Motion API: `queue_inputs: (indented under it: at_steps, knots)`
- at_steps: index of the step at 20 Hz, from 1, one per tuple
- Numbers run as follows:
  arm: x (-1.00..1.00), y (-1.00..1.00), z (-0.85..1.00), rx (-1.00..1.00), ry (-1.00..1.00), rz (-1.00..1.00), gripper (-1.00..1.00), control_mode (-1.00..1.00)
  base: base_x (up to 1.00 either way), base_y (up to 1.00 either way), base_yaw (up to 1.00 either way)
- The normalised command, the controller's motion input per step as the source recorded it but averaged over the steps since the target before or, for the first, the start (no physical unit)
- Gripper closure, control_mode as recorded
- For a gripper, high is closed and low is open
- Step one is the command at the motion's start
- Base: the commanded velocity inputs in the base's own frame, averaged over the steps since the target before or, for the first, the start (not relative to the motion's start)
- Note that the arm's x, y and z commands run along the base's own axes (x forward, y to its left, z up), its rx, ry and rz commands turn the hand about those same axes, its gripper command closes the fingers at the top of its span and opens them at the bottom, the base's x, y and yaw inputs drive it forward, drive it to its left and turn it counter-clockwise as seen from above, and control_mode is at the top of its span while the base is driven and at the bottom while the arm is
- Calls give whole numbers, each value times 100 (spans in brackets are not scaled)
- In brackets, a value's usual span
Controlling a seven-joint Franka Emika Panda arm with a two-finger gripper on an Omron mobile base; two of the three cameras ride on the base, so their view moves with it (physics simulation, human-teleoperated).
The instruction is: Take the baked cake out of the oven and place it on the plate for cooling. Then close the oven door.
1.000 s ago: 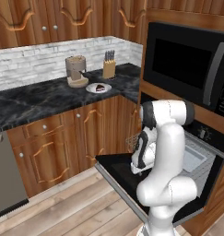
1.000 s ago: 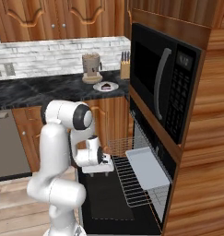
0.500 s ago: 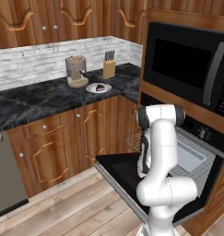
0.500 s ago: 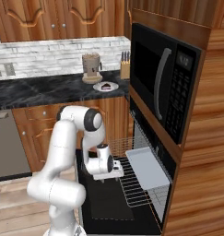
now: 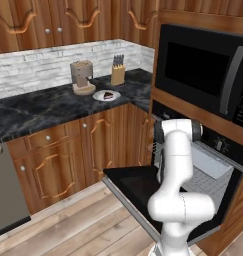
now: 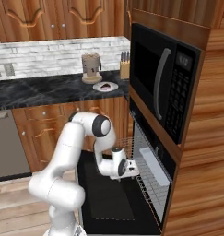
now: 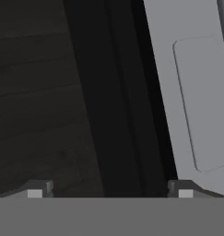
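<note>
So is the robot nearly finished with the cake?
Done: the cake sits on the plate on the counter. In hand: the open, empty gripper hangs low by the oven rack. Left: shutting the oven door, which lies flat open.

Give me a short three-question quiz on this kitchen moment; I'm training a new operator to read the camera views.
1. True or false: the oven door is shut.
2. The cake lies: A) on the baking tray, B) on the plate, C) in the claw.
3. Is the claw open or shut?

Key: 1 false, the door lies dropped open. 2 B, the plate sits on the counter by the coffee machine. 3 open, holding nothing.
</note>
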Motion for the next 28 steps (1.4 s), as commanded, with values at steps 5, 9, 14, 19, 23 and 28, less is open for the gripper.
queue_inputs:
  at_steps: [5,9,14,19,23,28]
  knots:
    - [49,-69,-23,0,-2,6,-100,-100,0,0,0]
    - [22,-27,-1,0,-4,5,-100,-100,0,0,0]
    - [-24,20,20,0,-9,8,-100,-100,0,0,0]
    - [-75,99,86,-9,-14,10,-100,-100,0,0,0]
    - [-59,100,100,-13,-8,6,-100,-100,0,0,0]
    - [-27,100,100,-11,-5,1,-100,-100,0,0,0]
